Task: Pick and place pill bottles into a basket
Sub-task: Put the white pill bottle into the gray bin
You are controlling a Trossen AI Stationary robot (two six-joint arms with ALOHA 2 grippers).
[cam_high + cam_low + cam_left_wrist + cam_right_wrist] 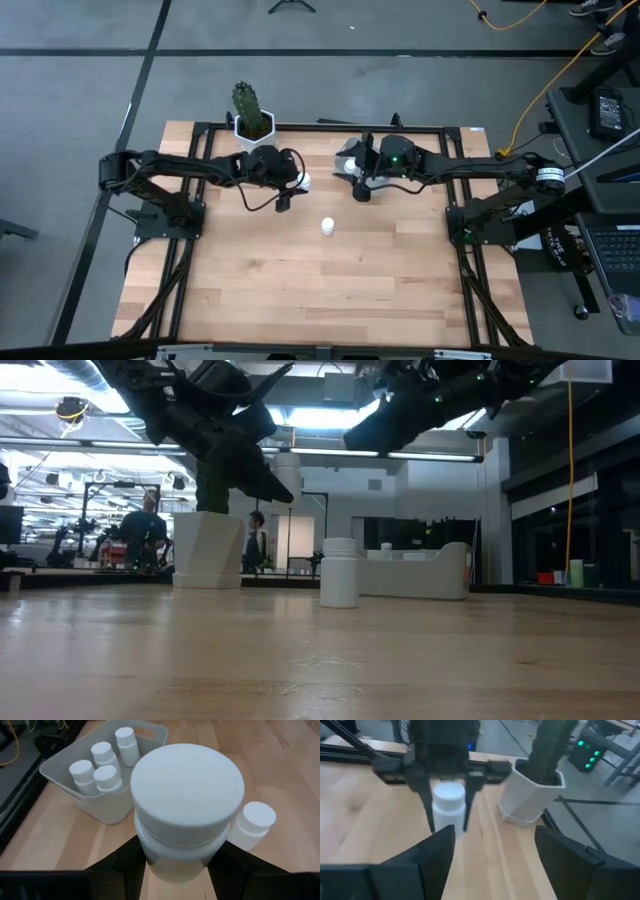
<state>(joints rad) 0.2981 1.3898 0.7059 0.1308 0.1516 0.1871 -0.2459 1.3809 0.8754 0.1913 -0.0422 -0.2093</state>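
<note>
My left gripper (pixel 297 185) is shut on a white pill bottle (pixel 186 805) above the table, left of the basket. The pale grey basket (pixel 102 806) holds several white bottles; it lies partly under my right gripper in the high view (pixel 347 160). One more bottle (pixel 327 227) stands upright on its base on the table, and also shows in the left wrist view (pixel 254 824) and the low view (pixel 340 572). My right gripper (pixel 492 852) is open and empty above the basket, facing the left gripper. My left gripper pinches the bottle's body below the cap (pixel 172 862) between its two fingers (pixel 426 802), one on either side. The fingers come in at a slant, more from the side than from above. The bottle (pixel 449 802) stands upright in the hold, cap up, lifted clear of the table.
A white hexagonal pot with a green cactus (pixel 252 118) stands at the table's far edge behind the left gripper. The wooden table top (pixel 320 290) stretches toward the near edge. People show in the room beyond the table (pixel 145 530).
</note>
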